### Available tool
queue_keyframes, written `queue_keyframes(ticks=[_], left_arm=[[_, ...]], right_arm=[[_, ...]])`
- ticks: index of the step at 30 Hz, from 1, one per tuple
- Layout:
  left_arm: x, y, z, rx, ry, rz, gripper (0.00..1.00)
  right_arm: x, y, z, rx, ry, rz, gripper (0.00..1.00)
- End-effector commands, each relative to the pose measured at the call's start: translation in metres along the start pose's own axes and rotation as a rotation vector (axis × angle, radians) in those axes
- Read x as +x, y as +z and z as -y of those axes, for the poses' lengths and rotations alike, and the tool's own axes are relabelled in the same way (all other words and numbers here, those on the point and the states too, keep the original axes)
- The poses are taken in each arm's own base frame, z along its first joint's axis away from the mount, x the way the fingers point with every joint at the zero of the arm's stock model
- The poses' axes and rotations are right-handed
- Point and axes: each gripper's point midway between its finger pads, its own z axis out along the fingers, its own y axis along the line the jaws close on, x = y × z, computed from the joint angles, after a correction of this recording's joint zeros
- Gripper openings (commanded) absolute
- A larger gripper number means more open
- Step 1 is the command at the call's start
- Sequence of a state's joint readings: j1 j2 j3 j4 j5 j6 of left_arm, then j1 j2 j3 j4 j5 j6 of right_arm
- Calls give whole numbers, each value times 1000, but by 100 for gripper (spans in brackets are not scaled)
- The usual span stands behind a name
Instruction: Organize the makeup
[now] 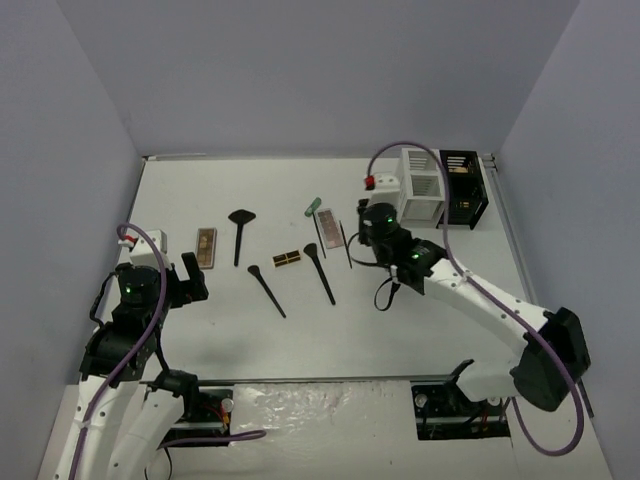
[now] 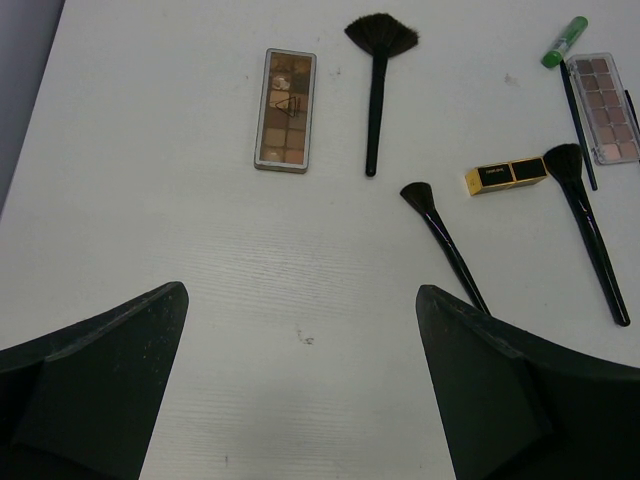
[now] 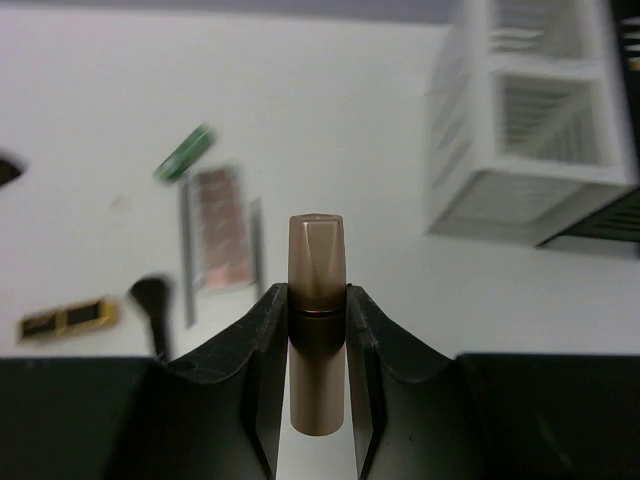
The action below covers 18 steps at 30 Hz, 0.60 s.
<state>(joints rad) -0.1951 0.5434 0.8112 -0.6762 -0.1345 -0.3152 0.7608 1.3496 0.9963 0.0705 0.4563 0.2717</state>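
My right gripper [image 3: 317, 292] is shut on an upright taupe makeup tube [image 3: 316, 250], held above the table right of the pink palette [image 1: 326, 225]. My left gripper [image 2: 302, 288] stands open over bare table at the left, with nothing between its fingers. On the table lie a brown palette [image 2: 285, 110], a fan brush [image 2: 378, 80], a short brush [image 2: 440, 240], a black-gold case [image 2: 506, 176], a longer brush [image 2: 590, 235], a thin brush [image 2: 578, 125] and a green tube [image 2: 565, 40]. In the top view the right gripper [image 1: 366, 222] hides the tube.
A white slatted organizer [image 1: 420, 185] and a black one [image 1: 463, 187] stand side by side at the back right, just beyond the right gripper. Grey walls enclose the table on three sides. The arm bases and cables sit at the near edge.
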Motion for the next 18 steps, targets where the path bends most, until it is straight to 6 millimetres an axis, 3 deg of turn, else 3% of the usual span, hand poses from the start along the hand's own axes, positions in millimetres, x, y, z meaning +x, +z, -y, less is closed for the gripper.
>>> queue_keyframes(ticks=[1, 2, 3, 5, 9, 11, 15, 18], left_arm=[[-18, 0, 4, 11, -15, 51, 97], [-18, 0, 4, 12, -15, 52, 97], [-18, 0, 4, 14, -13, 50, 97], [-18, 0, 5, 17, -13, 52, 97], [-19, -1, 5, 21, -14, 57, 97], [-19, -2, 4, 18, -15, 59, 97], [-20, -3, 4, 18, -16, 66, 97], [-21, -4, 4, 19, -17, 69, 97]], right_arm=[[-89, 9, 128, 269, 14, 246, 0], [-103, 11, 149, 297, 40, 294, 0], [-109, 12, 188, 369, 84, 317, 0], [-124, 19, 220, 415, 143, 386, 0], [-139, 34, 266, 500, 218, 453, 0], [-136, 46, 285, 543, 233, 451, 0], [-148, 70, 317, 580, 231, 455, 0], [-139, 95, 331, 585, 224, 425, 0]])
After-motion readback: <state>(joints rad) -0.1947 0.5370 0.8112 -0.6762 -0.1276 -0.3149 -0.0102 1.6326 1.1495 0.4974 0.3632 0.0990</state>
